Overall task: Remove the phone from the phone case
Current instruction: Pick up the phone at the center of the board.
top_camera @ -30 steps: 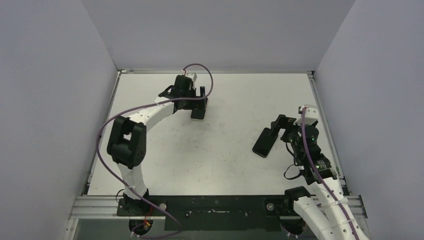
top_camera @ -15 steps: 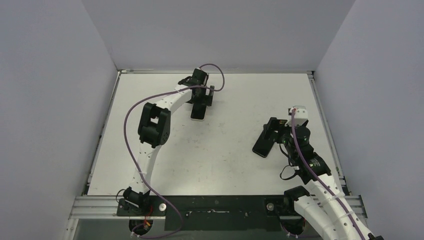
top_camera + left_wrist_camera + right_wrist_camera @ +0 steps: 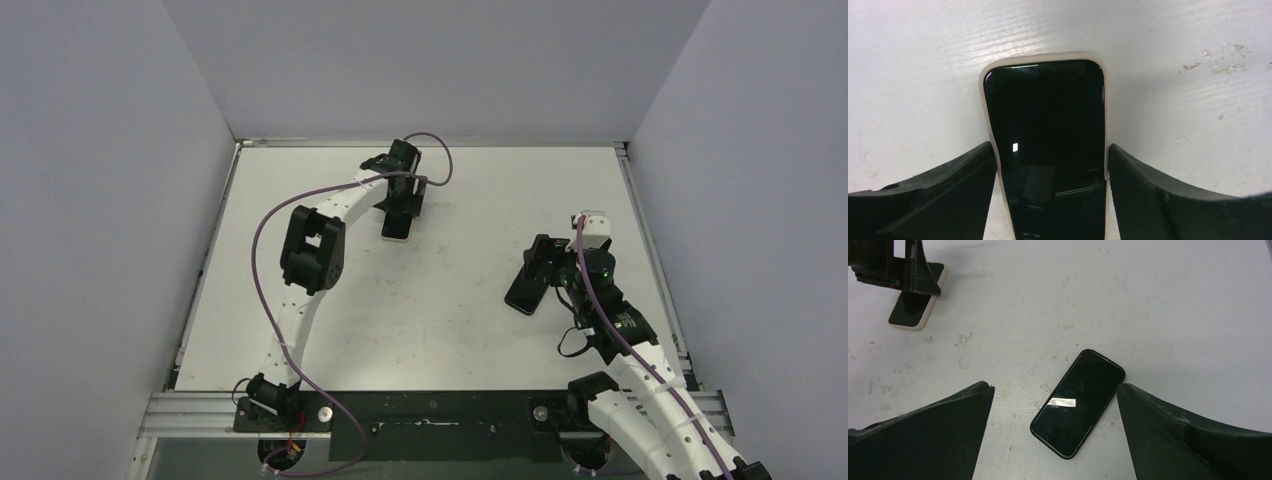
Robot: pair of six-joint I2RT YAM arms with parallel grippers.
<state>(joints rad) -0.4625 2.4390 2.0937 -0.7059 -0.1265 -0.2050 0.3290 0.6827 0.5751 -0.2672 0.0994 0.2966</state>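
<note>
While right pincer [image 3: 1055, 385] hangs spread, phone case [image 3: 1043, 56] lies within left pincer [image 3: 1050, 146], grip unclear.

Left arm [image 3: 313, 250] stretched to far phone [image 3: 396, 229], right arm [image 3: 603, 305] above dark phone [image 3: 522, 290], white table [image 3: 440, 330]

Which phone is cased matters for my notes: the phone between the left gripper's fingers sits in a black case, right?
Not quite. The case around the phone between the left gripper's fingers is cream, not black. The left wrist view shows its pale rim.
</note>
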